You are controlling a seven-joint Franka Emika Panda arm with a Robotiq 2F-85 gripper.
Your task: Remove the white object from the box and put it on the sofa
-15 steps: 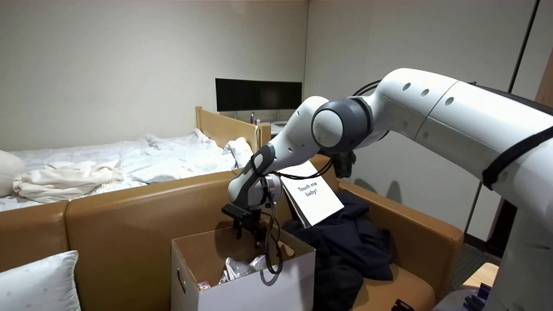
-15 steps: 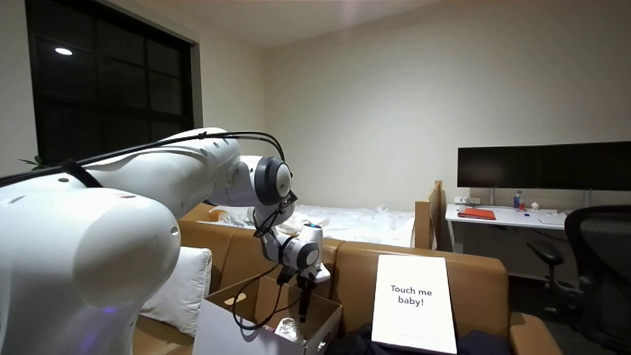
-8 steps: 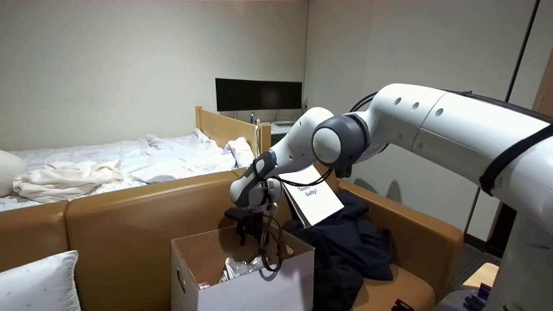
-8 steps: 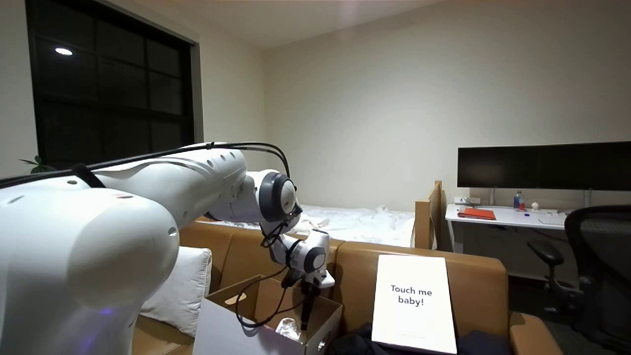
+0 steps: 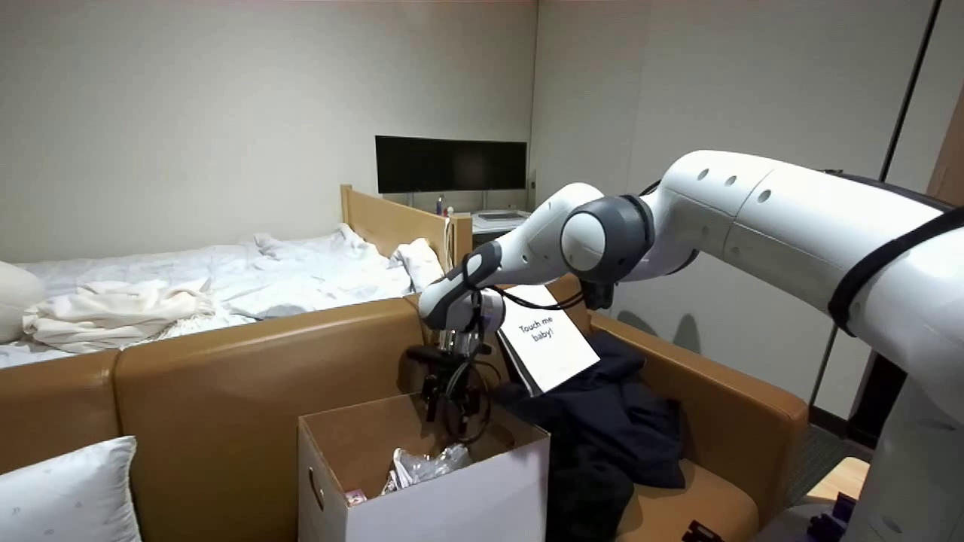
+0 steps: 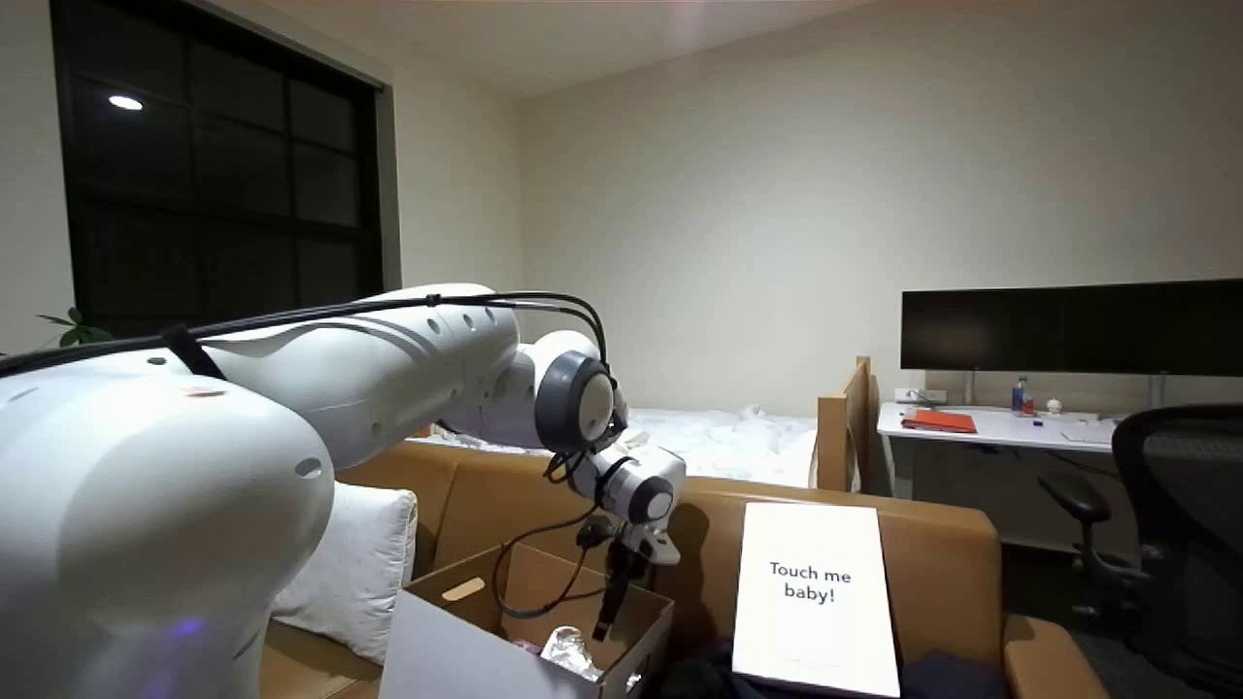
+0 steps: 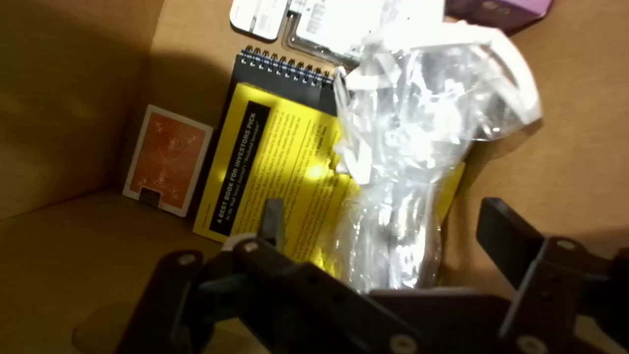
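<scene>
A crumpled clear plastic package with white edges (image 7: 408, 132) lies in the open box; it is the whitish thing in both exterior views (image 5: 425, 465) (image 6: 570, 650). The box (image 5: 459, 500) has white outer walls and a brown inside, and stands on the tan sofa (image 5: 263, 399). My gripper (image 7: 387, 221) is open and empty, its two fingers well apart above the lower part of the package. In an exterior view the gripper (image 6: 602, 626) reaches down inside the box opening, near the package. Whether the fingers touch anything is hard to tell.
In the box lie a yellow book (image 7: 285, 162), a spiral notebook (image 7: 295, 78), an orange card deck (image 7: 169, 160), a white packet (image 7: 339, 24) and a purple box (image 7: 501, 12). Beside the box are dark clothes (image 5: 602, 421) and a white sign (image 5: 546, 339). A pillow (image 5: 71, 489) lies opposite.
The arm has lowered and shifted right in both exterior views. The gripper has moved sideways in the box, towards its right side. The package and the box have not moved.
</scene>
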